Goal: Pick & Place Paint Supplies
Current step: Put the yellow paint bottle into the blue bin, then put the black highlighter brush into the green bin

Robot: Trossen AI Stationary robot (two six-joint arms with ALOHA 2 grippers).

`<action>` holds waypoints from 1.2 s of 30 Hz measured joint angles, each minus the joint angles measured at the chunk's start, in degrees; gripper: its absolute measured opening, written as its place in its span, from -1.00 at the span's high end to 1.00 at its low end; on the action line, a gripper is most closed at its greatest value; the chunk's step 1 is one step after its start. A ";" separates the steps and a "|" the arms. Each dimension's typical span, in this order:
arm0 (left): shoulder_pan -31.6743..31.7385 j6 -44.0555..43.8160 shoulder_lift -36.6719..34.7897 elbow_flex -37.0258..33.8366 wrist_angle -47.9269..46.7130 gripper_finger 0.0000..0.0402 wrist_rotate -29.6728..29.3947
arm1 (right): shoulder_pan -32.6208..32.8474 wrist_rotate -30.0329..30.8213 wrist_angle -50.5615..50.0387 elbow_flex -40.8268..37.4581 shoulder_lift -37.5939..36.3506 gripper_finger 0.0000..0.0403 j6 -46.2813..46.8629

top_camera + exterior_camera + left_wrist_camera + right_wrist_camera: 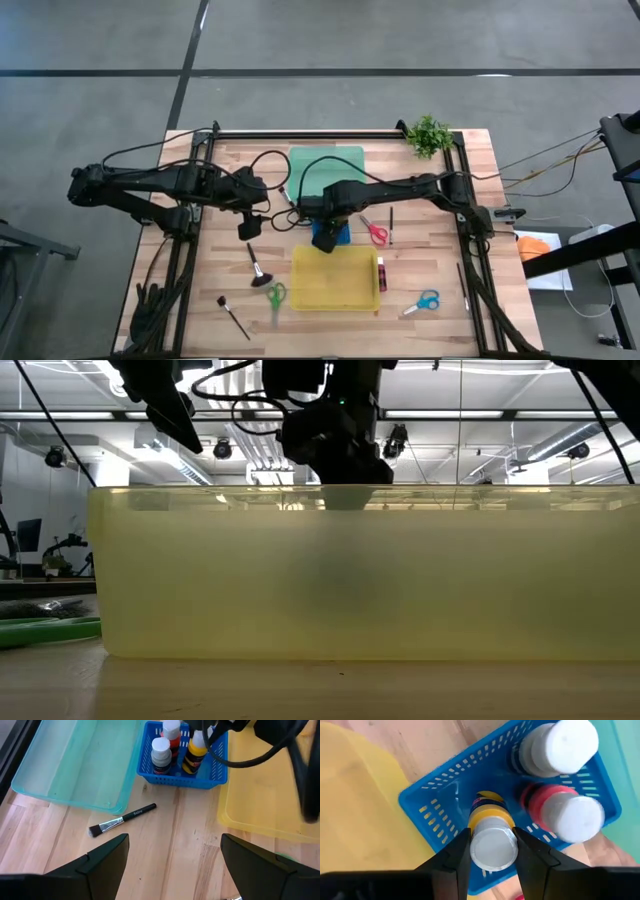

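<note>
Here, right tool [491, 851] pinching round white-capped yellow bottle [490, 827], slotted blue basket [440, 795].

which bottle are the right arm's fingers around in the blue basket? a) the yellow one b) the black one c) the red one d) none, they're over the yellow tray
a: in the right wrist view the right gripper has a finger on each side of the white cap of the yellow paint bottle, which stands in the small blue slotted plastic basket next to two other bottles.
</note>
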 joint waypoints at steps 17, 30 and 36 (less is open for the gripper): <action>-0.01 -0.02 0.00 0.00 0.12 -0.62 0.00 | 0.02 1.76 -0.98 -0.73 -0.69 -0.04 1.30; -0.03 0.03 0.00 0.00 0.05 -0.63 0.00 | 0.15 6.71 -1.06 -0.99 -10.01 -0.06 3.34; -0.03 1.63 0.00 0.00 -2.03 -0.62 1.14 | 0.17 9.30 -1.37 -2.75 -17.22 -0.06 4.36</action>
